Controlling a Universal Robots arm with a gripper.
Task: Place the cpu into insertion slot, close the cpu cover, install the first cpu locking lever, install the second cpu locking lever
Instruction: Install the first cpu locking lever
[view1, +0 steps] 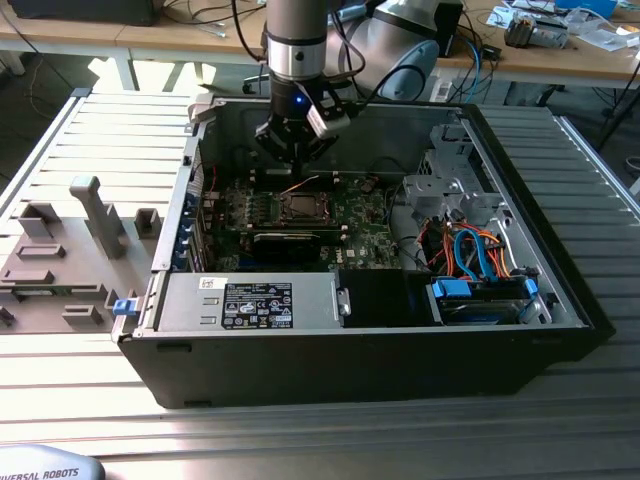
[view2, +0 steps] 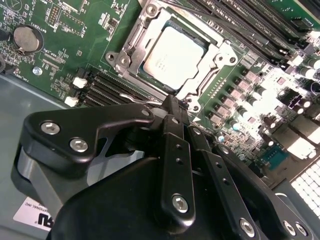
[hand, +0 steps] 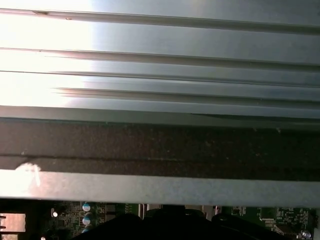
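Second wrist view: clenched tool (view2: 176, 102) hovers just beside the cpu (view2: 172, 55), seated under the cpu cover (view2: 210, 60).

white sticker (view1: 256, 304) on power supply | print unreadable

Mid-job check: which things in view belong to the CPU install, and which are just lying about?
Belongs to the job:
- cpu, seated in the insertion slot
- cpu cover, closed over it
- gripper, at the socket's edge

Just lying about:
- coin cell
- memory slots
- orange and blue cables
- grey fixture blocks
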